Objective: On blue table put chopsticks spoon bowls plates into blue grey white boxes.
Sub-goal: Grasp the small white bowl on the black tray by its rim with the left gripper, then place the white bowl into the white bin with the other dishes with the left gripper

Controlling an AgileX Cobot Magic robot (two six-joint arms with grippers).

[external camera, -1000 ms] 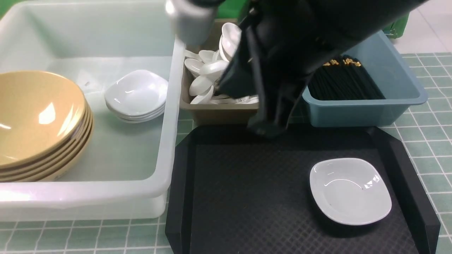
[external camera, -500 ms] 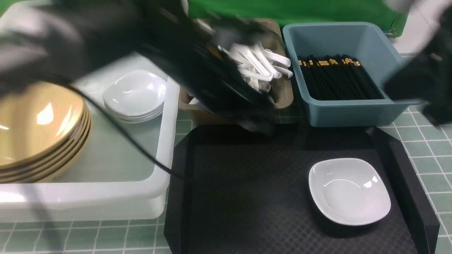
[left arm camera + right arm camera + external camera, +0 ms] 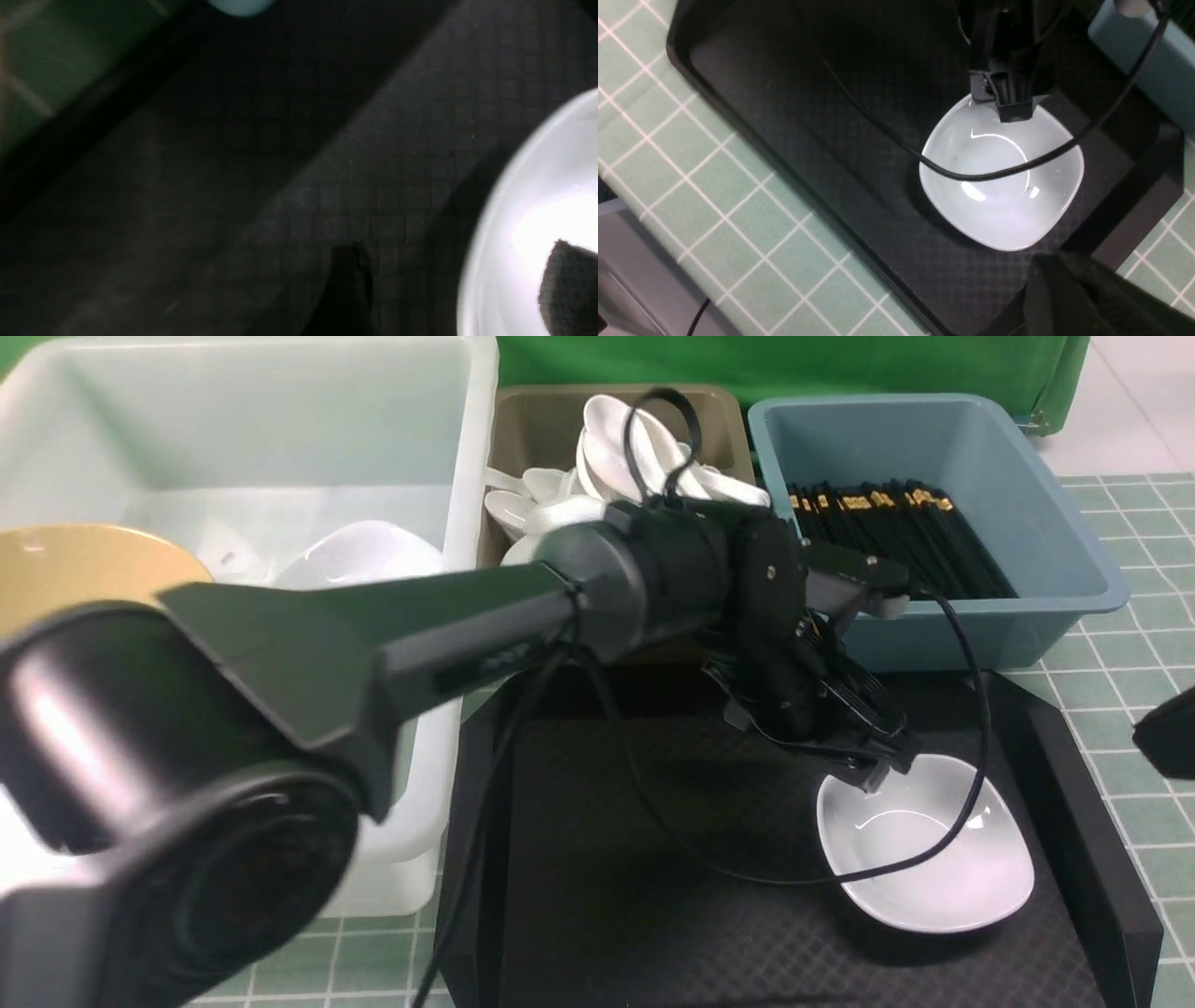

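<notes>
A white squarish plate (image 3: 934,859) lies on the right half of the black tray (image 3: 607,859). My left gripper (image 3: 878,770) reaches across the tray and sits at the plate's far-left rim. In the left wrist view it (image 3: 458,289) is open, with one finger (image 3: 348,289) over the tray and the other (image 3: 567,284) inside the plate (image 3: 537,186). The right wrist view shows the plate (image 3: 999,186) with the left gripper (image 3: 1008,102) on its rim. My right gripper (image 3: 1057,280) looks shut and empty, just off the tray's right edge (image 3: 1162,737).
The white box (image 3: 280,429) at the left holds tan bowls (image 3: 75,560) and stacked white plates (image 3: 364,551). The grey-brown box (image 3: 532,425) holds white spoons (image 3: 607,439). The blue box (image 3: 934,625) holds black chopsticks (image 3: 924,532). A black cable (image 3: 971,709) hangs over the plate.
My left arm has swung in from the left and come down to the plate's rim. My right arm has pulled back from the boxes to the right edge of the view.
</notes>
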